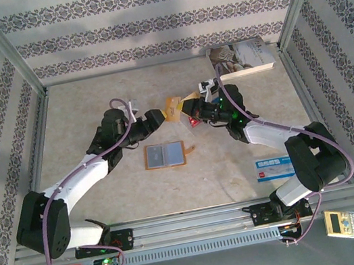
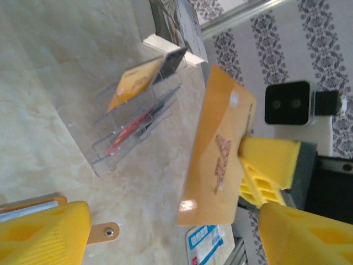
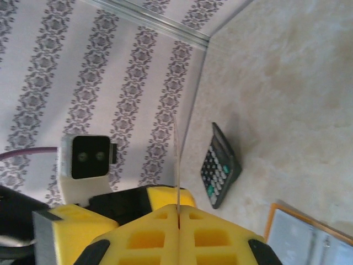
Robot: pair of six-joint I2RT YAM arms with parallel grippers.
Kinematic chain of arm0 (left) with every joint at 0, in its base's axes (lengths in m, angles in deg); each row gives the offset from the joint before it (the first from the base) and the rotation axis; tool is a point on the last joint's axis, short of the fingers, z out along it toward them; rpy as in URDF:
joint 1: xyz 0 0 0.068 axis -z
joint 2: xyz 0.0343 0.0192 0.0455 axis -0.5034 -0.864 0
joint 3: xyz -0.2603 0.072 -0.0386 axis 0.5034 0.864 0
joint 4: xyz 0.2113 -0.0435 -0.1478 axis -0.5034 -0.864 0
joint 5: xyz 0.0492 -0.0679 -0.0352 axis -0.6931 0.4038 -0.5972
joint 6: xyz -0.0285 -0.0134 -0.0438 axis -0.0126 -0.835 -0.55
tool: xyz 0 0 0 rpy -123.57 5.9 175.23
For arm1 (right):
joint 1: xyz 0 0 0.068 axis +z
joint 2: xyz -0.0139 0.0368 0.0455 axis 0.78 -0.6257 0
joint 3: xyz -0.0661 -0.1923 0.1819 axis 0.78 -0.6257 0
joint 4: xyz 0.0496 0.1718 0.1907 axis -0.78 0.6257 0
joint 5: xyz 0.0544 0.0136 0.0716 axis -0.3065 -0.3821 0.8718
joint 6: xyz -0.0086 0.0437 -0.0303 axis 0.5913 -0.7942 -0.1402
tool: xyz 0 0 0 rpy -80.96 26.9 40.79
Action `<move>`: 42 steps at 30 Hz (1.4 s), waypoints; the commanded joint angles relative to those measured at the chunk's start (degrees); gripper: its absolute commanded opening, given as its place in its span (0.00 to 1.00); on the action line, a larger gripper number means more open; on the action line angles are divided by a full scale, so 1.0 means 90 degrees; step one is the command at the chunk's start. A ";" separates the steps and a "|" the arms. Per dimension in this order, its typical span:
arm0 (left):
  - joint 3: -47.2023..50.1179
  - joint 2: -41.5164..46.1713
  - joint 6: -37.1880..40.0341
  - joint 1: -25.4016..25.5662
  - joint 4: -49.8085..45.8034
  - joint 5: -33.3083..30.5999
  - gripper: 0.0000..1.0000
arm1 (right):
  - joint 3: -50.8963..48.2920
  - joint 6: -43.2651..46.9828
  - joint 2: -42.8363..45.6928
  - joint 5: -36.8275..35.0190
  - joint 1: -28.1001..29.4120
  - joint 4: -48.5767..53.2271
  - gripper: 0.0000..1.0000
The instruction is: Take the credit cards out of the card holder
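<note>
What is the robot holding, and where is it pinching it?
The right claw is pinching an orange card by one edge. The left claw is open and holds nothing.

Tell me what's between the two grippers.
An orange card, pinched by the right gripper, the left gripper open at its other end; the top view shows it.
</note>
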 commanded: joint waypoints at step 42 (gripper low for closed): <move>-0.1674 -0.0763 0.2391 0.0269 -0.2096 -0.0905 0.00 | 0.0139 0.1331 0.0443 -0.0831 -0.0508 0.2411 0.51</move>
